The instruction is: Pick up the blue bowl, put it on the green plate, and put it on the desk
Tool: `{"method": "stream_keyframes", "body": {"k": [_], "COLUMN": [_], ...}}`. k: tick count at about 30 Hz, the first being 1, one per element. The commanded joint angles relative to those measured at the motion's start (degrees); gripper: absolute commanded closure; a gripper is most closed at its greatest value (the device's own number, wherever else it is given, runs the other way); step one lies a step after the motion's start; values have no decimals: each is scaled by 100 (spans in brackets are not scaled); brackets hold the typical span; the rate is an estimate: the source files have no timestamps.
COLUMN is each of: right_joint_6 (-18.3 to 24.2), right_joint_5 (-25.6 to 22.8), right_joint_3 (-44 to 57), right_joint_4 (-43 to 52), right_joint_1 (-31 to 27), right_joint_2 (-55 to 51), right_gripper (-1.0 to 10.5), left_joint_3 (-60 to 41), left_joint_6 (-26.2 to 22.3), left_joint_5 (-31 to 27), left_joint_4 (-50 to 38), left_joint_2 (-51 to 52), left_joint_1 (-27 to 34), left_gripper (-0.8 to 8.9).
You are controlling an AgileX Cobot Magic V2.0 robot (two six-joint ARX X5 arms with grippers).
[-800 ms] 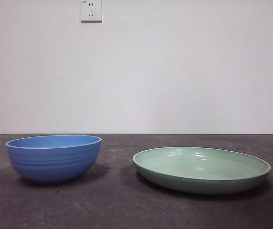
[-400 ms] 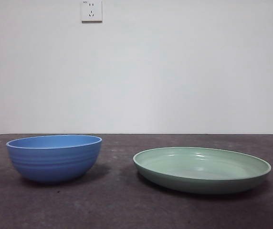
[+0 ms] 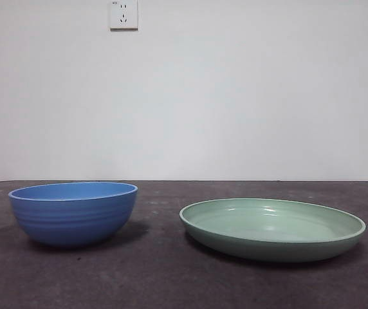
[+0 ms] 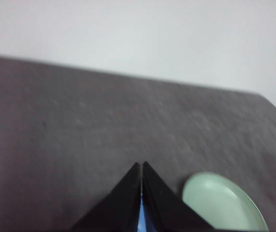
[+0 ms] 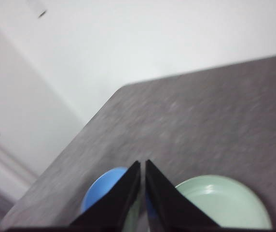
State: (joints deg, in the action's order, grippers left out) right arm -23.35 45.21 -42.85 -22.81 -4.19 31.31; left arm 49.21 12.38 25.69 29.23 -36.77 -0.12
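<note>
The blue bowl (image 3: 73, 213) stands upright on the dark grey desk (image 3: 158, 277) at the left of the front view. Beside it on the right lies the green plate (image 3: 273, 228), apart from the bowl. No gripper shows in the front view. My left gripper (image 4: 142, 166) is shut with nothing in it, high above the desk; a sliver of the blue bowl (image 4: 141, 221) shows below its jaws and the green plate (image 4: 220, 205) beside them. My right gripper (image 5: 142, 164) is also shut and empty, above the blue bowl (image 5: 99, 191) and the green plate (image 5: 225, 203).
A white wall with a power socket (image 3: 123, 14) rises behind the desk. The desk's far edge (image 5: 128, 87) and a side edge show in the right wrist view.
</note>
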Motion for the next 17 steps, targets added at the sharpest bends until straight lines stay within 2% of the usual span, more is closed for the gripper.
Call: {"method": "stream_keyframes", "body": {"k": [1,8,15,17], "right_joint_6": [304,1047,1620,1641], "right_joint_5": [267,280,212,203], "right_joint_3": [-402,-1058,-1104,-1104], "right_joint_4": [-269,-1233,-1784,-1788], "right_joint_1": [-2,111,256,256], "right_joint_2": [404,1180,1563,1600], "right_gripper": [936,936,935,935], "left_joint_3": [306,798,887,887], "left_joint_6": [-280,-634,-754,-785], "left_joint_5": [282,688,822,820], "left_joint_4": [229,791,704,671], "left_joint_2": [-361,-1143,-1552,-1591], "left_joint_1": [-7,-179,-376,-393], "left_gripper": [807,807,807,807]}}
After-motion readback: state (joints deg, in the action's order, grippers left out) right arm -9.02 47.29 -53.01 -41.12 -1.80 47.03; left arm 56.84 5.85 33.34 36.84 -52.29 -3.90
